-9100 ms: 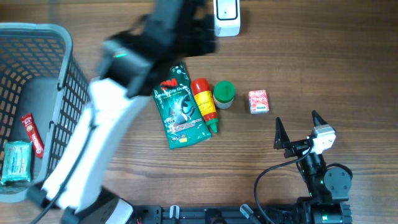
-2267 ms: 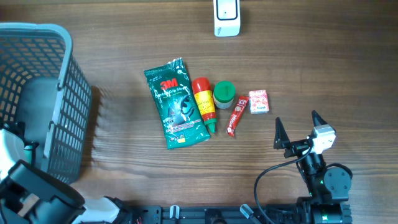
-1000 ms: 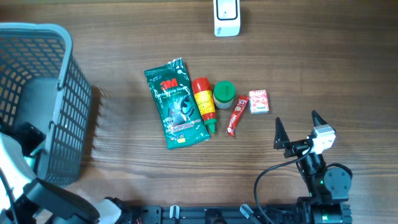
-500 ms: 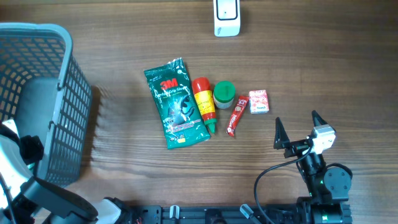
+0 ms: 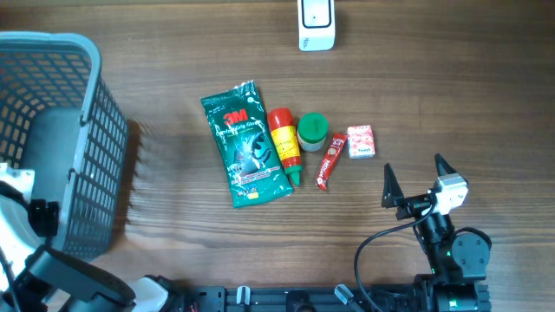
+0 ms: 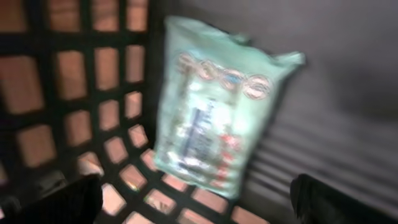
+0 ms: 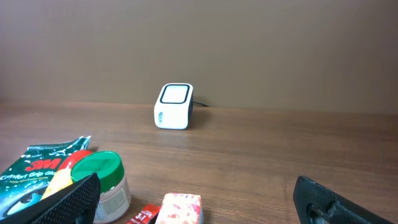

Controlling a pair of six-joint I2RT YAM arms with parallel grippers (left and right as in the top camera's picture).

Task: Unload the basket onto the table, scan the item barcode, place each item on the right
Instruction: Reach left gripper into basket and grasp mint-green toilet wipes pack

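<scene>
In the left wrist view a pale green packet (image 6: 214, 109) lies against the mesh floor and wall of the grey basket (image 5: 82, 104). My left gripper (image 6: 194, 200) hangs open just short of it, nothing between its fingers; the picture is blurred. From overhead the left arm (image 5: 24, 227) shows, inside the basket's near corner, and it hides the packet. The white scanner (image 5: 316, 23) stands at the table's far edge. My right gripper (image 5: 414, 166) rests open near the front right, empty, facing the scanner (image 7: 173, 106).
A row of goods lies mid-table: a green 3M pack (image 5: 247, 145), a red and yellow bottle (image 5: 284, 143), a green-lidded jar (image 5: 312, 131), a red sachet (image 5: 330, 159) and a small pink box (image 5: 361, 141). The basket fills the left side.
The left arm has moved a long way toward the basket's near corner and its jaws have spread wider. Since the oldest frame the red sachet has gone from basket to table. The right arm is still.
</scene>
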